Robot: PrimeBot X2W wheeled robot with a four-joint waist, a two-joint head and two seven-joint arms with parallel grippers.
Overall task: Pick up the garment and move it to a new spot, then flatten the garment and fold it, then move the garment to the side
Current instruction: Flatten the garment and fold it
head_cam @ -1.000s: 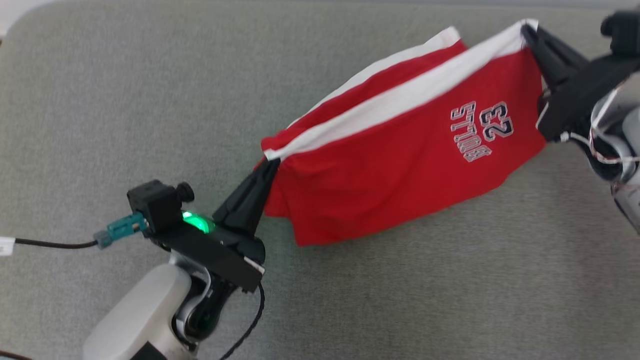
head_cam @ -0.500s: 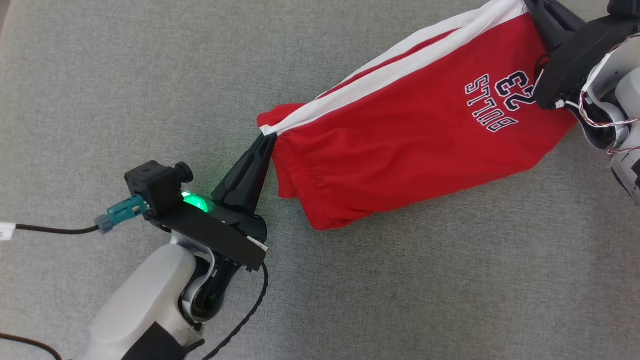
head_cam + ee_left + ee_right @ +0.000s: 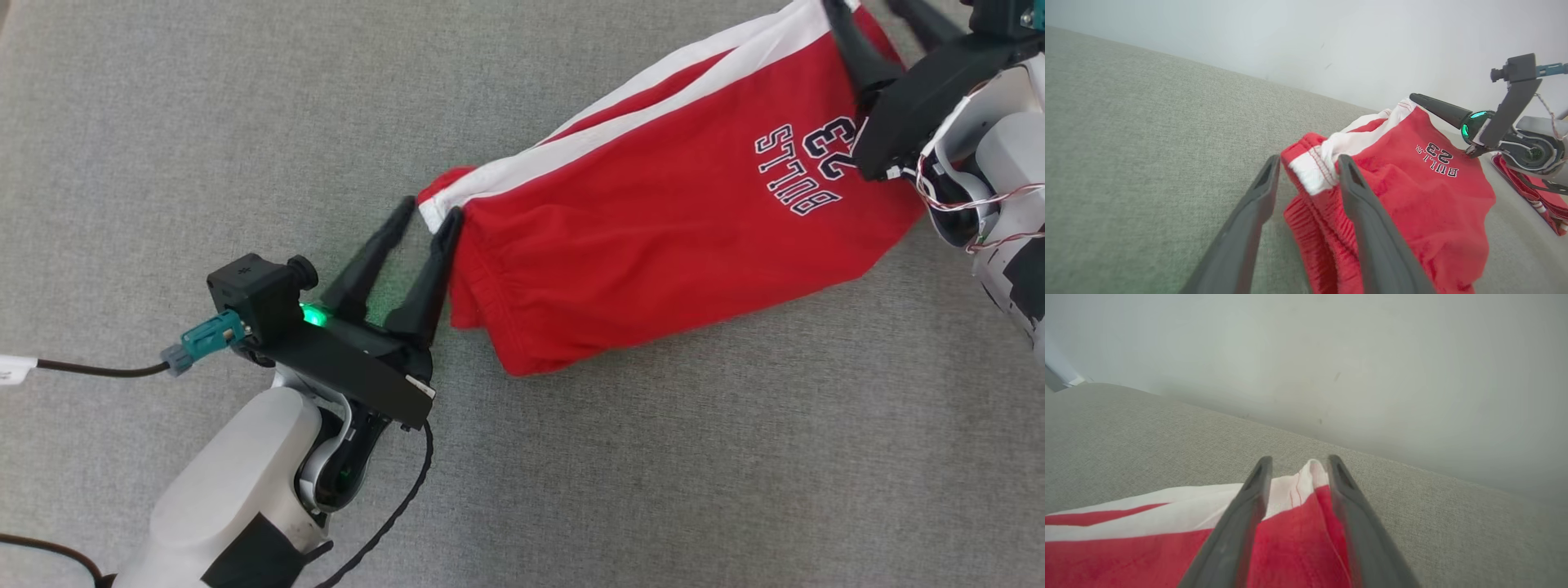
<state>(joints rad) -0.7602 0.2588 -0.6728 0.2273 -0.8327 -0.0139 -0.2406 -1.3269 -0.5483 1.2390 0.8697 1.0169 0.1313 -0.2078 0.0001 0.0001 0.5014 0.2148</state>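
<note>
Since the red garment lies slack toward the far right corner of the grey fabric surface, relocation looks finished (my guess). The left gripper and right gripper stand spread, straddling its corners unpinched. Flattening, folding and moving aside are left.

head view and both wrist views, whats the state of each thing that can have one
shorts: lying on the grey surface, stretched long between the grippers, rumpled, print side up
left gripper: open, white-striped corner of the shorts between its fingers, not pinched
right gripper: open, other striped corner between its fingers
light on the left gripper: lit green
</note>
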